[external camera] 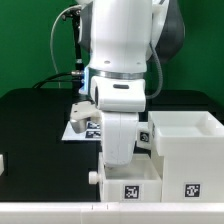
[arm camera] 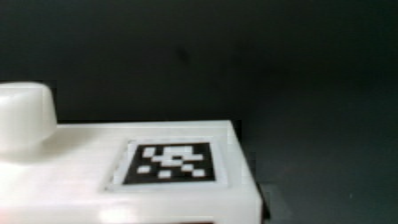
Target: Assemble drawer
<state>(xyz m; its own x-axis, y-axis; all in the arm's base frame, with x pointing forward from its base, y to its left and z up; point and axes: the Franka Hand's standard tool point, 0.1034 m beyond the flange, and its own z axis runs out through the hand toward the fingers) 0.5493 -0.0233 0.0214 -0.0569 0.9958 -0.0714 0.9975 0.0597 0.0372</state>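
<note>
The large cube-like drawer shell (external camera: 186,150) stands at the exterior view's right, open at the top, with a tag on its front. A shallow white tray (external camera: 128,186) with a tag and a round knob (external camera: 93,178) sits right beside it on the left. My gripper (external camera: 120,166) reaches straight down onto this tray; its fingers are hidden by the hand and the tray. The wrist view shows the tray's tagged face (arm camera: 175,163) and knob (arm camera: 25,115) very close, with no fingers in sight. The second tray cannot be told apart.
The marker board (external camera: 84,128) lies on the black table behind the arm. A small white part (external camera: 3,162) shows at the exterior view's left edge. A white rail (external camera: 60,212) runs along the table's front.
</note>
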